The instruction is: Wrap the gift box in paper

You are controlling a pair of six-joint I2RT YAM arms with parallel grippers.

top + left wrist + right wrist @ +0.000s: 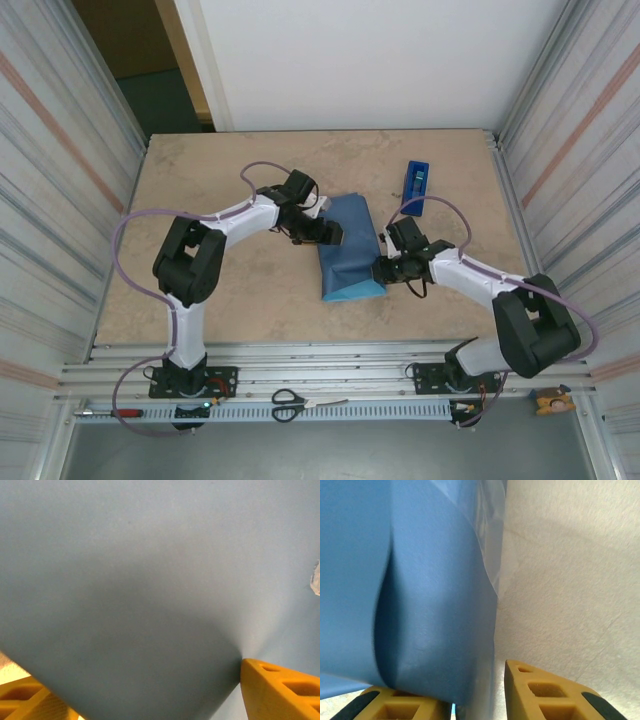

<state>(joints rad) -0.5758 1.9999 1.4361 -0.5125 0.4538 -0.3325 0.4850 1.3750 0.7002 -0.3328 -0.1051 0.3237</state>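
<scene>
The blue paper [350,250] lies folded into a bundle at the table's middle; the gift box is hidden under it. My left gripper [330,234] sits at the bundle's upper left side. In the left wrist view the paper [150,580] bulges between the yellow fingers [280,685], which stand wide apart, the right one touching a crease; this gripper [137,680] is open. My right gripper [381,270] is at the bundle's lower right edge. There the paper's edge [435,620] hangs over one finger [395,705], a gap separates it from the other, and this gripper [462,686] is open.
A small blue tape dispenser [417,178] stands at the back right of the table [220,190]. Clear tape [490,535] runs along the paper's edge. Scissors [289,404] and a red-handled screwdriver [120,412] lie on the front rail. Corrugated walls close both sides.
</scene>
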